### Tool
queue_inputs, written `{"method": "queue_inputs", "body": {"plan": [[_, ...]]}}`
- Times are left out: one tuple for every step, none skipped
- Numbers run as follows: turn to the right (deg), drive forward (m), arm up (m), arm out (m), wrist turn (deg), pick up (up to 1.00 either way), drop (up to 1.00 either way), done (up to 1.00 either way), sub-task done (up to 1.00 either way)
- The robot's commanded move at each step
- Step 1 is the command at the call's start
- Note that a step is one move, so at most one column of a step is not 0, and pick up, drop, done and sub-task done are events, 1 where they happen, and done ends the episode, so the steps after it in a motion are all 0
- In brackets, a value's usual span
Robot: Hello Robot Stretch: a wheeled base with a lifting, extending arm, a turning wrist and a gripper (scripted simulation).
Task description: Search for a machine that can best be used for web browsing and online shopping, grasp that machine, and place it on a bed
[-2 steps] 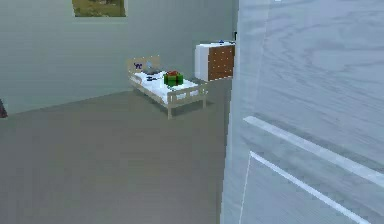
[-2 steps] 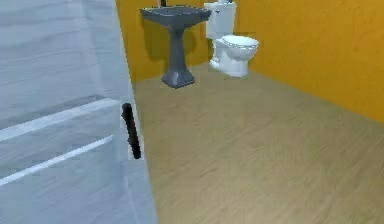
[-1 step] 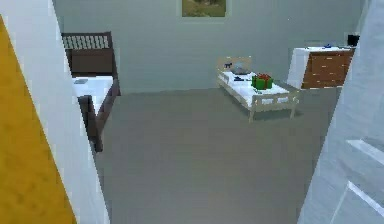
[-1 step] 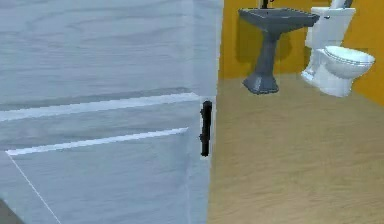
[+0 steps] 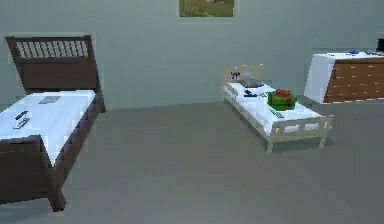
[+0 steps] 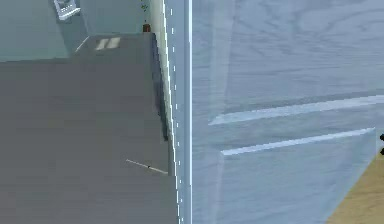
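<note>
Dark flat slab (image 5: 250, 83), laptop-like, lies at the far end of a small white bed (image 5: 300, 122) in the forward view, right of middle, with a green-and-red box (image 5: 281, 98) just beside it. The bed (image 5: 62, 118) with its dark headboard sits well apart on that view's left. A dresser (image 5: 350, 80) stands far right and a wall picture (image 5: 207, 7) hangs above. The arm side view gives a pale panelled door (image 6: 290, 100) close up and grey floor (image 6: 80, 130). Gripper state and the slab's position relative to it: cannot tell.
</note>
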Motion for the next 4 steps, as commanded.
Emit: {"method": "queue_inputs", "body": {"plan": [[45.0, 0.00, 0.00, 0.00, 0.0, 0.00, 0.00, 0.00, 0.00], [0.0, 1.00, 0.00, 0.00, 0.0, 0.00, 0.00, 0.00, 0.00], [0.0, 1.00, 0.00, 0.00, 0.0, 0.00, 0.00, 0.00, 0.00], [0.0, 1.00, 0.00, 0.00, 0.0, 0.00, 0.00, 0.00, 0.00]]}}
